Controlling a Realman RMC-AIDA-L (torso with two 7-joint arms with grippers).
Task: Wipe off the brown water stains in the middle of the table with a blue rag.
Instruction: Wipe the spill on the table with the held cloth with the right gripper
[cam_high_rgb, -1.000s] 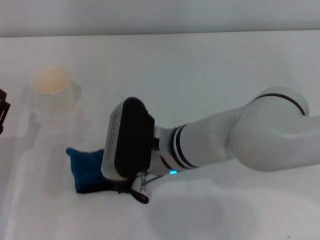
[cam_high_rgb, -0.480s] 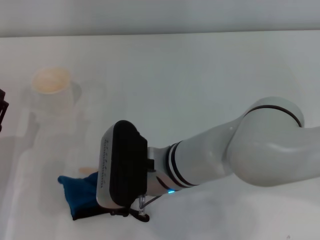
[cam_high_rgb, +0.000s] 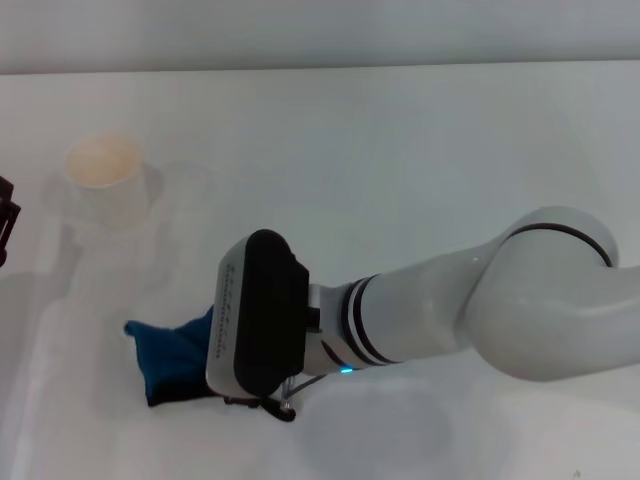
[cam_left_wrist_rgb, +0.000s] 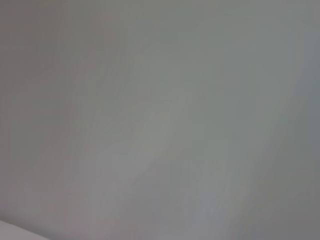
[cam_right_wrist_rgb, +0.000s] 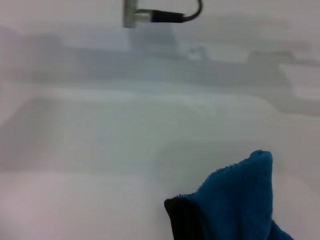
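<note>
**Rag under right wrist, no stain visible: risk of wiping off target**

The right gripper (cam_high_rgb: 262, 400) sat low over the table (cam_high_rgb: 420, 150), on the robot's-right edge of the blue rag (cam_high_rgb: 172, 356). Its black wrist housing hid the fingers, so whether they gripped the cloth could not be told. The rag lay bunched on the table, nearer the robot than the white paper cup (cam_high_rgb: 102, 172) and a little to the cup's right. In the right wrist view a rag corner with dark edging (cam_right_wrist_rgb: 235, 200) stood raised off the surface.

No brown water stain was visible; any remainder may have lain under the rag or the arm.

Judged risks: a loose hold could let the bunched cloth slip out; a stroke toward the cup could tip it. The left gripper (cam_high_rgb: 5, 225) showed only at the view's edge, left of the cup, its state undetermined.
</note>
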